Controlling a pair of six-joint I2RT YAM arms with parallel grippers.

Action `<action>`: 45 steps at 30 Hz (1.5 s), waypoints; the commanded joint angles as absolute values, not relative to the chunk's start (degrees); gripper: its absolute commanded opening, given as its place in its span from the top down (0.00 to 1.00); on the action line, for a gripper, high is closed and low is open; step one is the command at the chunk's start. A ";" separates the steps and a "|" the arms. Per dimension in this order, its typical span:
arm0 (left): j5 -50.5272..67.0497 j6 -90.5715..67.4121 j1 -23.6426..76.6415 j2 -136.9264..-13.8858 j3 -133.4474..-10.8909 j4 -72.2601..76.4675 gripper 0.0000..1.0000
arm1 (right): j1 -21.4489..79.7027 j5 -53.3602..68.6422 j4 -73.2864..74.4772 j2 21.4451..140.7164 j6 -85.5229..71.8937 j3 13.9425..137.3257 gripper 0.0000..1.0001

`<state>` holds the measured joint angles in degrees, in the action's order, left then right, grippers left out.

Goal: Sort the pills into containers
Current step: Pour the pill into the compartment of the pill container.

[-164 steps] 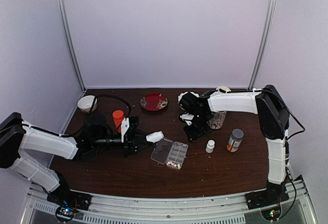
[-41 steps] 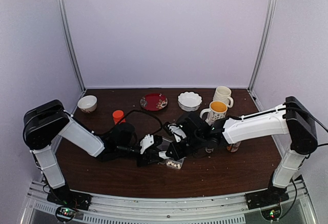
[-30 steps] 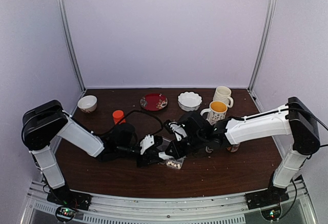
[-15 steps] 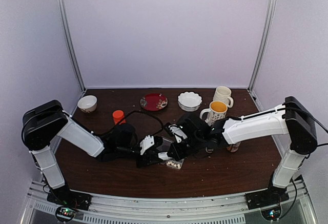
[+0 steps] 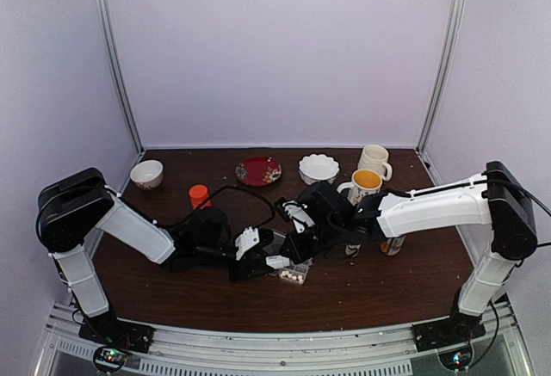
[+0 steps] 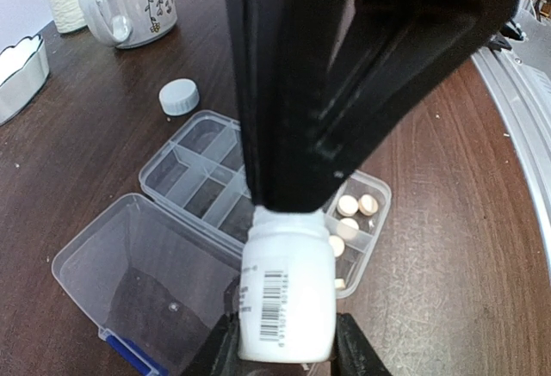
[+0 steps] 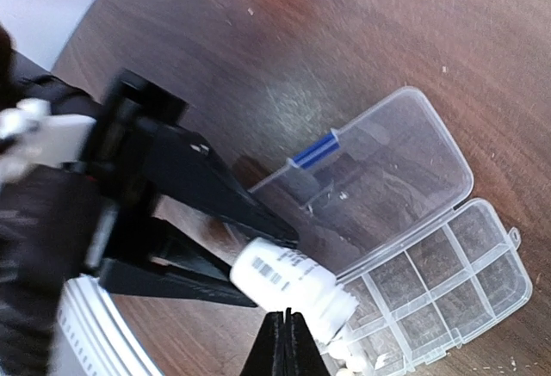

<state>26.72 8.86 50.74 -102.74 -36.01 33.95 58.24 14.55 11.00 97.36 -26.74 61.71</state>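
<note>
**Top view.** My left gripper [image 5: 261, 254] grasps a white bottle [image 5: 277, 261] over the middle of the dark worktop [image 5: 172, 298]. My right gripper [image 5: 291, 243] is just beside it, clenched on nothing. The clear pill box [image 5: 299, 269] lies under both, with cream pills [image 5: 291, 278] at its near end.

**Left wrist view.** The bottle [image 6: 286, 294] is a smooth plastic cylinder with a barcode label. Its long axis runs away from my wrist and its neck points at the box. My right gripper's black fingers cross above the neck. The box is thin, transparent and rectangular, with two rows of cells [image 6: 207, 178]. Its lid [image 6: 129, 281] lies open flat alongside. Round, flat pills [image 6: 355, 205] sit in the right-end cells. A grey ribbed cap [image 6: 179, 96] lies apart on the wood grain.

**Right wrist view.** My fingertips [image 7: 277, 342] meet in a point beside the bottle's neck; I cannot tell whether they touch it. The bottle [image 7: 288, 281] lies diagonally, neck to the lower right, above the pill-filled end cells [image 7: 351, 361]. The box's long axis runs lower left to upper right. The lid carries a blue latch [image 7: 314, 148].
</note>
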 commanded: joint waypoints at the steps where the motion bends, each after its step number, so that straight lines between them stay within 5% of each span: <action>1: 27.24 8.52 51.06 -102.21 -37.47 35.40 1.00 | 58.54 12.79 14.65 101.70 -25.66 63.95 1.00; 14: 27.37 8.61 51.06 -102.13 -37.53 35.33 1.00 | 58.47 12.23 14.24 95.82 -24.61 64.91 1.00; 45: 25.94 8.23 51.50 -102.55 -39.17 33.18 1.00 | 58.89 10.42 14.90 102.27 -26.29 63.93 1.00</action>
